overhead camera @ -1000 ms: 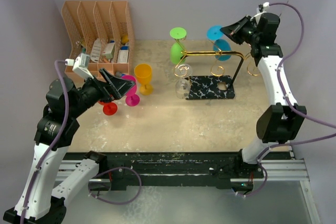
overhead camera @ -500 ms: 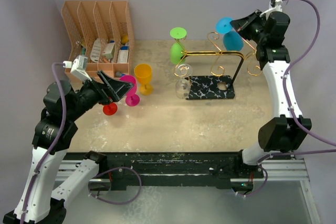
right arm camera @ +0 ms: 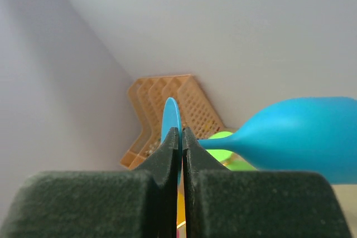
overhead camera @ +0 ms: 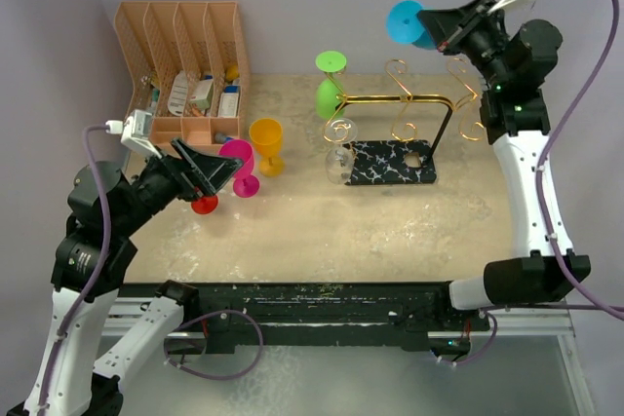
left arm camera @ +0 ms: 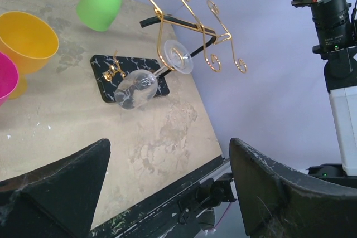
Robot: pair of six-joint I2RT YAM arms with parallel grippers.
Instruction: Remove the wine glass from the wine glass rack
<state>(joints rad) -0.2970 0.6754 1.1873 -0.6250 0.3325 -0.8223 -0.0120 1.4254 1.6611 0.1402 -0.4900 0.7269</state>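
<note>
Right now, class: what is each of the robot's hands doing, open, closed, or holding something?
Left hand: open, holding nothing.
Right hand: closed on the flat foot of the blue glass.

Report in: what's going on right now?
Right hand shut on blue glass, held clear of rack. Left hand open, holding nothing. Nothing in the way.

organiser (overhead camera: 195,21) back-left | goblets (overhead camera: 265,138) before it | rack (overhead camera: 390,98) right (wine glass (overhead camera: 405,21) above it)
</note>
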